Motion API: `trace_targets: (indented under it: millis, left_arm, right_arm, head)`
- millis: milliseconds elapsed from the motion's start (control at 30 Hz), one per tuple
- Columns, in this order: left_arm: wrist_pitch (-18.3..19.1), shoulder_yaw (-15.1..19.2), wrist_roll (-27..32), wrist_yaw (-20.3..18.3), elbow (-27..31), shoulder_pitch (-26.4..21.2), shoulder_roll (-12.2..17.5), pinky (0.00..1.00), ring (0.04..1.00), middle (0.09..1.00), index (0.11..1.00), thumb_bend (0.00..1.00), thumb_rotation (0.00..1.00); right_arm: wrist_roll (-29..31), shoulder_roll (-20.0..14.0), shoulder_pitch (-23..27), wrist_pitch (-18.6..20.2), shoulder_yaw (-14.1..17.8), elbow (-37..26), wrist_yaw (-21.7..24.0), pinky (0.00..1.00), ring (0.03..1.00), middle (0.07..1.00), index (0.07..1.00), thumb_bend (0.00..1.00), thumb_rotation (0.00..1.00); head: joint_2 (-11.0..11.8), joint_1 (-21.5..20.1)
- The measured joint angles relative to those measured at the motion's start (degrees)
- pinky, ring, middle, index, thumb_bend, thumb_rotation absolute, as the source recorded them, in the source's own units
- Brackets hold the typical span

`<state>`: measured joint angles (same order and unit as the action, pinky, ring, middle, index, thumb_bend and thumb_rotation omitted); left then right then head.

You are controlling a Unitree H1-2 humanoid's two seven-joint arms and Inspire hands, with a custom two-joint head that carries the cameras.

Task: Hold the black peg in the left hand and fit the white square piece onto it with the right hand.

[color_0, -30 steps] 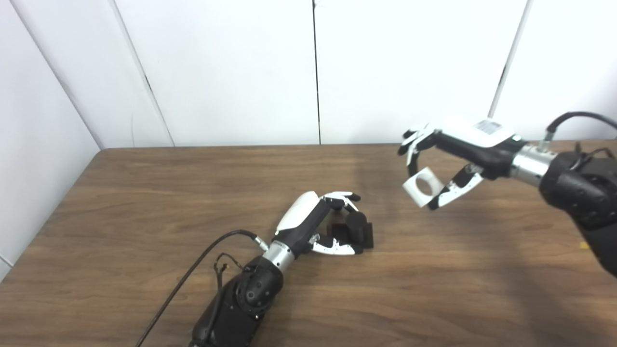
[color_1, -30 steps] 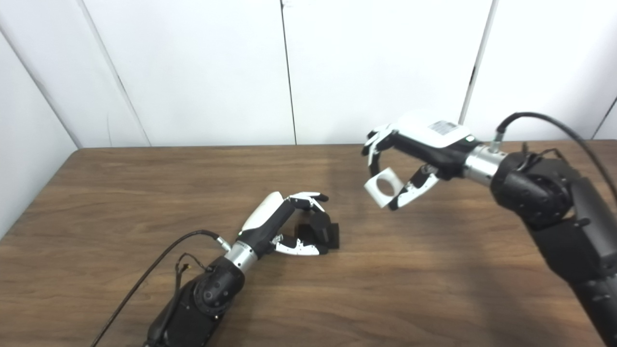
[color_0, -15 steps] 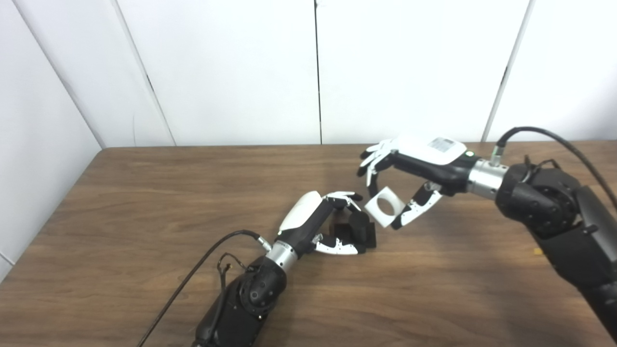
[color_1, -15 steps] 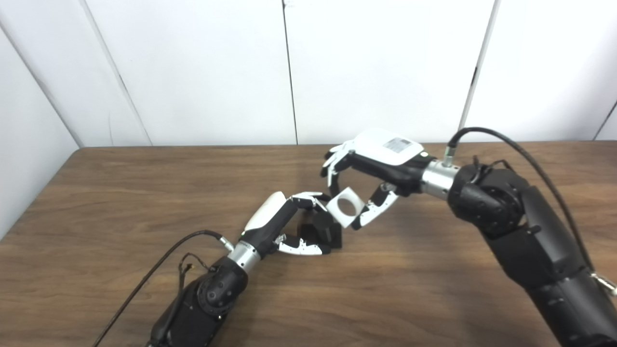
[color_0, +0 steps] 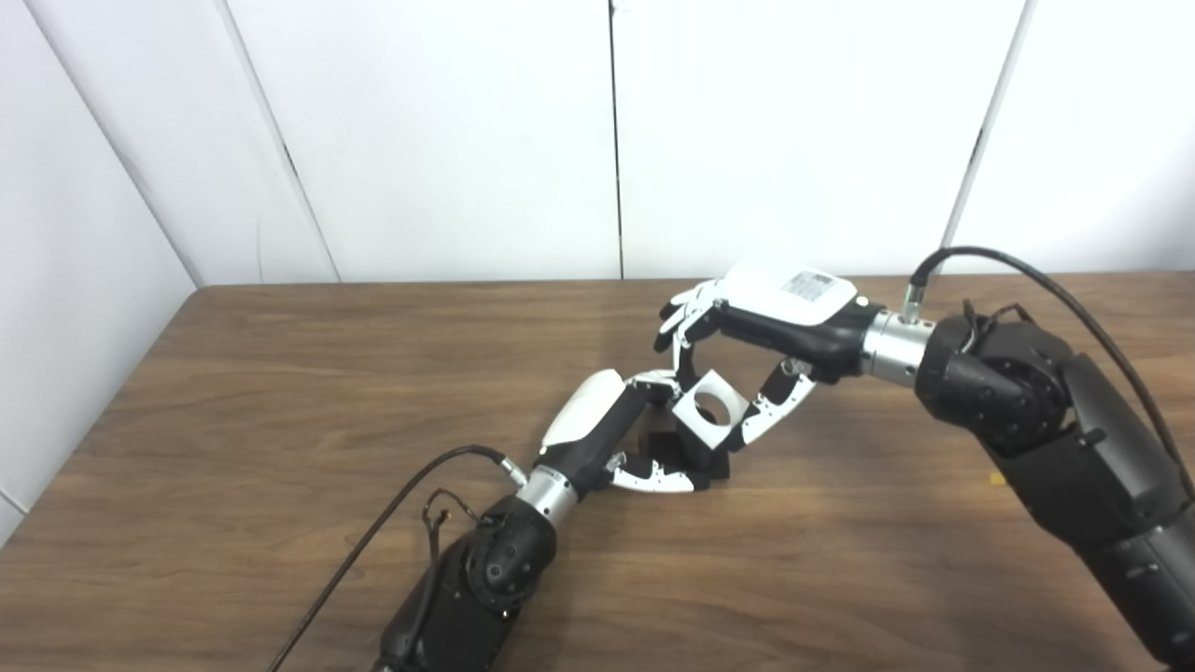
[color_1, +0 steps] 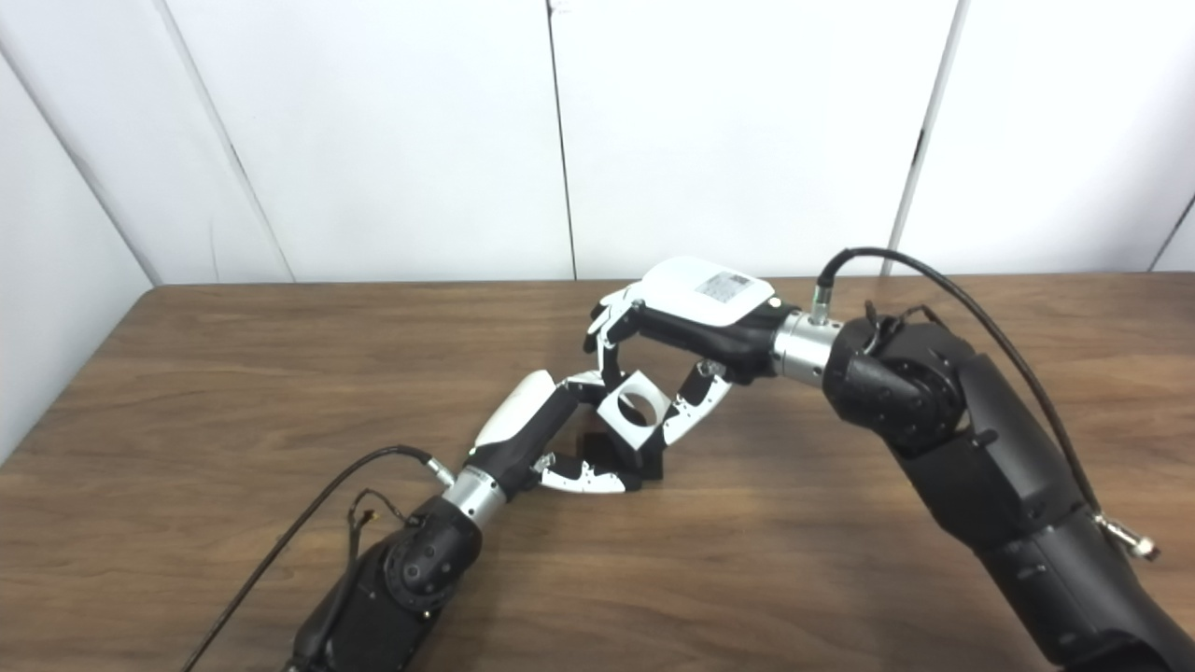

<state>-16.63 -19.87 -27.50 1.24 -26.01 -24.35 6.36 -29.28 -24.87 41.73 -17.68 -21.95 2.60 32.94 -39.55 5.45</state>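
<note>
Left eye view puts your right hand (color_0: 747, 373) directly over the peg (color_0: 695, 455), where a second ago it hung well off to the peg's right. Its fingers and thumb pinch the square piece (color_0: 709, 417) by opposite edges, round hole facing up and toward the camera, slightly tilted. Your left hand (color_0: 635, 439) has not moved: it rests on the table (color_0: 280, 392) with fingers curled around the peg's black base, thumb lying along the front. The piece now overlaps the top of the peg in both views, so you have closed the sideways gap; whether the peg tip has entered the hole you cannot tell, because the piece hides it. I judge you are at the alignment step, with seating not yet done. Level the piece so the hole sits square to the peg before you press down, and keep the left grip firm, or the base may skid.
</note>
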Motion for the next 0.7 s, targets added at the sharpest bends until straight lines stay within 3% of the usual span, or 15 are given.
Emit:
trace_targets:
  millis: [700]
  left_arm:
    - [0.09,-0.05,0.04,0.16,-0.03,0.0,-0.08,0.75,0.856,0.825,0.49,0.52,0.07]
  right_arm:
    - [-0.34,0.0,3.19,-0.01,-1.56,1.82,3.48,0.89,0.857,0.753,0.48,0.52,0.14]
  head:
    - [-0.26,0.35]
